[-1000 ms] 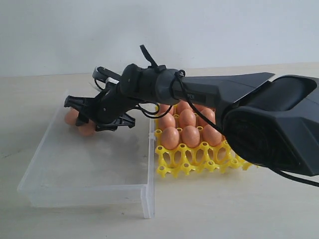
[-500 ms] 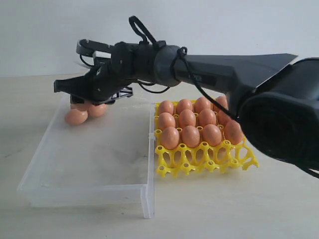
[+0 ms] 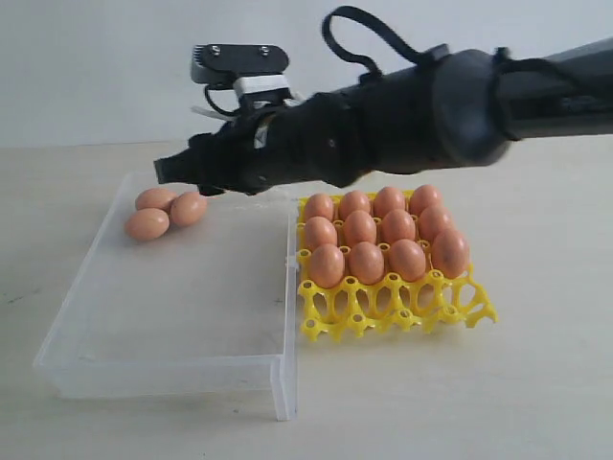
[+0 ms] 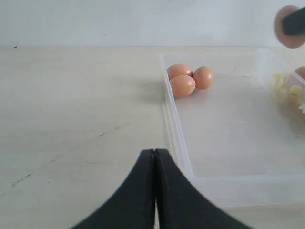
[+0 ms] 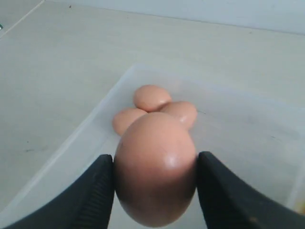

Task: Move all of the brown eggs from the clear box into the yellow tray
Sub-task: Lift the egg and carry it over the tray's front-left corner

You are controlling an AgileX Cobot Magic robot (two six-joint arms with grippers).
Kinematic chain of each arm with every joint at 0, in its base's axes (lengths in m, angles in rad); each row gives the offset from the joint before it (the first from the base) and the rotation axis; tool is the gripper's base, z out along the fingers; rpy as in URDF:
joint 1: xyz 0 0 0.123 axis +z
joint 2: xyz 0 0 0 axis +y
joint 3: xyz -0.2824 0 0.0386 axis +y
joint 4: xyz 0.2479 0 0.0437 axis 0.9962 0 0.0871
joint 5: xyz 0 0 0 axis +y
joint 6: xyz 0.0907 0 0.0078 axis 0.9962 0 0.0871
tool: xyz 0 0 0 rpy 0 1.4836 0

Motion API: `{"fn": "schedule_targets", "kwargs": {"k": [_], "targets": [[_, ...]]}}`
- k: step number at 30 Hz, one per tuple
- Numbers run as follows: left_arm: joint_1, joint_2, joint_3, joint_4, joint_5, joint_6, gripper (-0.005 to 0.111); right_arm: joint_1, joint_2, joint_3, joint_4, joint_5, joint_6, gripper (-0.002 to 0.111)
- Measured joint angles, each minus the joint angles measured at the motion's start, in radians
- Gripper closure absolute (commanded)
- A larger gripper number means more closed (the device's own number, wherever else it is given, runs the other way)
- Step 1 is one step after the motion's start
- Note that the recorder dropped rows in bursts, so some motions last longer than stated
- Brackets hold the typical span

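Observation:
A brown egg [image 5: 155, 186] is clamped between the black fingers of my right gripper [image 5: 155, 160], which is shut on it. That gripper [image 3: 178, 172] hangs above the far end of the clear box [image 3: 172, 376], reaching in from the right. The held egg [image 4: 286, 28] also shows in the left wrist view. Three brown eggs [image 3: 163, 213] lie clustered on the box floor at its far left corner, below the gripper. The yellow tray [image 3: 383, 314] stands right of the box, with several eggs [image 3: 366, 261] in its cups and its front row bare. My left gripper [image 4: 155, 151] is shut and empty, over the table just outside the box wall [image 4: 177, 138].
The right arm's thick black body [image 3: 431, 115] stretches over the tray's back rows. The box and tray stand side by side, nearly touching, on a pale tabletop [image 3: 460, 402]. A white wall runs behind the table.
The right gripper has risen from the egg cluster in the box with one egg between its fingers, moving up and slightly right. Three eggs stay on the box floor.

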Motion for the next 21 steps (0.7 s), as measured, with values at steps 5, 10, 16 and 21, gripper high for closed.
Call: {"fn": "schedule_targets", "kwargs": {"k": [5, 10, 16, 21], "targets": [[0.000, 0.000, 0.000, 0.000, 0.000, 0.000, 0.107, -0.069, -0.193, 0.337, -0.016, -0.176, 0.000, 0.108], [0.000, 0.000, 0.000, 0.000, 0.000, 0.000, 0.107, -0.123, -0.290, 0.512, 0.052, -0.214, -0.081, 0.108], [0.000, 0.000, 0.000, 0.000, 0.000, 0.000, 0.107, -0.124, -0.297, 0.553, 0.102, -0.199, -0.151, 0.108], [0.000, 0.000, 0.000, 0.000, 0.000, 0.000, 0.107, -0.124, -0.297, 0.553, 0.109, -0.165, -0.157, 0.108]]}}
